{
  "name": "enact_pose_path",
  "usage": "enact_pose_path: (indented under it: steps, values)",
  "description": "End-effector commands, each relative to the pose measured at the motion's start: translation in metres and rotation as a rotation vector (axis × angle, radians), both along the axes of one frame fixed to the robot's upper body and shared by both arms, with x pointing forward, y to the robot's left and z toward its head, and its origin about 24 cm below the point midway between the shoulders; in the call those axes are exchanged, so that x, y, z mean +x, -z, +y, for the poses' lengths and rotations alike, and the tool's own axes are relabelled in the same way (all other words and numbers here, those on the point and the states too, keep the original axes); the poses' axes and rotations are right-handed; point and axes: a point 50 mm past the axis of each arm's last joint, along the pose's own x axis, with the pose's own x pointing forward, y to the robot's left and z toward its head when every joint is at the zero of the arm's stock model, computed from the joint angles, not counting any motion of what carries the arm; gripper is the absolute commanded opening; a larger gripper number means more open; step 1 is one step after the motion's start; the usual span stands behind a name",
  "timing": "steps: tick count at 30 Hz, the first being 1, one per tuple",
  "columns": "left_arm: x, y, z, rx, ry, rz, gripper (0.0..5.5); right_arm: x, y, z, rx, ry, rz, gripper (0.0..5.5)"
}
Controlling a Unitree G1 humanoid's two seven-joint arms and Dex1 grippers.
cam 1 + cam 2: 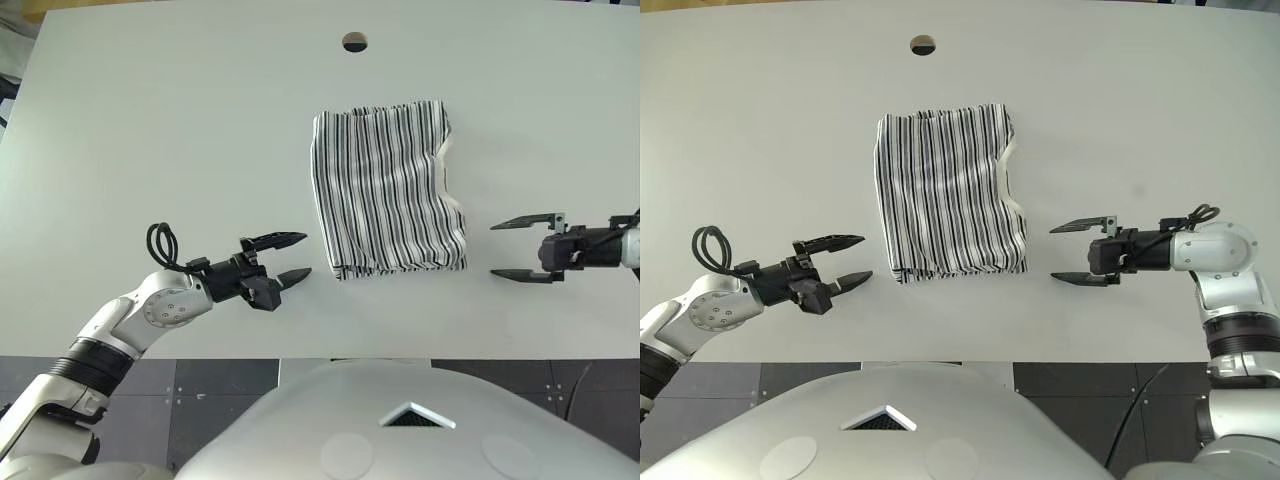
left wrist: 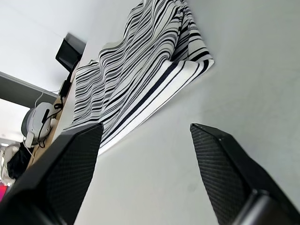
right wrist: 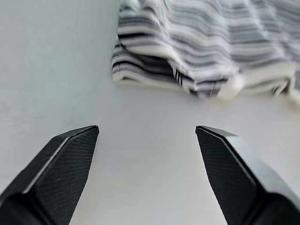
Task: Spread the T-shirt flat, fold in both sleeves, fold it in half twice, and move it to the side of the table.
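White table (image 1: pixel 150 120) is carrying the folded T-shirt (image 1: pixel 385 190) at its middle as left gripper (image 1: pixel 307 254) and right gripper (image 1: pixel 491 249) are hovering open beside it; light and limp, it is probably needing a pinch through its stacked near edge.

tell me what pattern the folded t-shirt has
Narrow black and white stripes on the T-shirt, with a plain white trim at one edge; the left eye view shows it best.

black-and-white striped t-shirt (image 1: pixel 388 190) — white table (image 1: pixel 150 150) — black grippers
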Motion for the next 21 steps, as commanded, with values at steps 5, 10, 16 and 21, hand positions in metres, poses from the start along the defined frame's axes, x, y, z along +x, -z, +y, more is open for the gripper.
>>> enact_pose_path:
  steps: [5,10,16,21]
  values:
    - [-0.018,0.024,-0.003,0.193,0.08,0.075,3.46,-0.014,0.032,0.028,-0.062,-0.202,-0.118,3.84]
    - [-0.01,0.027,-0.018,0.17,0.093,0.046,3.46,-0.011,0.038,0.041,-0.034,-0.235,-0.142,3.84]
    - [-0.004,0.032,-0.028,0.166,0.106,0.035,3.5,-0.009,0.041,0.048,-0.018,-0.252,-0.141,3.49]
    - [-0.002,0.036,-0.032,0.167,0.126,0.044,2.69,-0.005,0.041,0.049,-0.021,-0.263,-0.137,2.4]
